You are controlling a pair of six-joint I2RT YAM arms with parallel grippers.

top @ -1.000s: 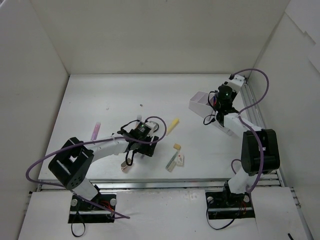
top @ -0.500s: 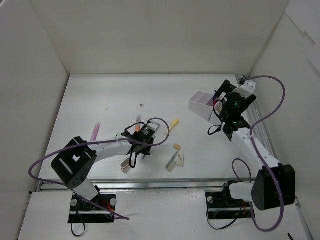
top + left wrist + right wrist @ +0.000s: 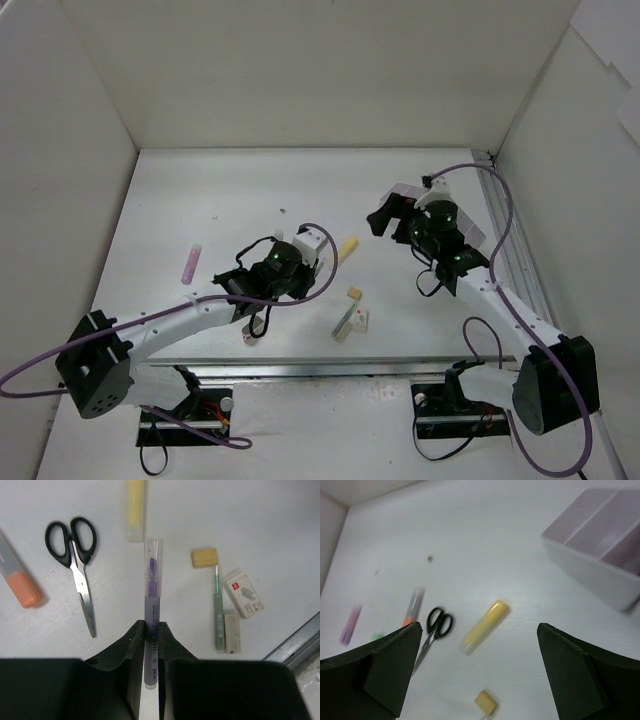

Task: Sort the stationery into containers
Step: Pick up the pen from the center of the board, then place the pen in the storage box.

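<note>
My left gripper (image 3: 151, 626) is shut on a purple marker (image 3: 152, 587), whose clear cap points away from me; in the top view the gripper (image 3: 276, 266) hides it. Around it on the table lie black-handled scissors (image 3: 75, 562), an orange marker (image 3: 22, 587), a yellow marker (image 3: 135, 507), a beige eraser (image 3: 204, 557), a green pen (image 3: 218, 615) and a white boxed eraser (image 3: 243, 593). My right gripper (image 3: 479, 630) is wide open above the yellow marker (image 3: 485, 626), holding nothing. The white divided tray (image 3: 590, 575) stands to its right.
A pink marker (image 3: 190, 262) lies at the left of the table and a small beige eraser (image 3: 248, 336) near the front edge. White walls enclose the table on three sides. A metal rail (image 3: 505, 255) runs along the right edge.
My left gripper has shut on the purple marker. My right gripper has opened wide and swung left, from over the tray toward the yellow marker.
</note>
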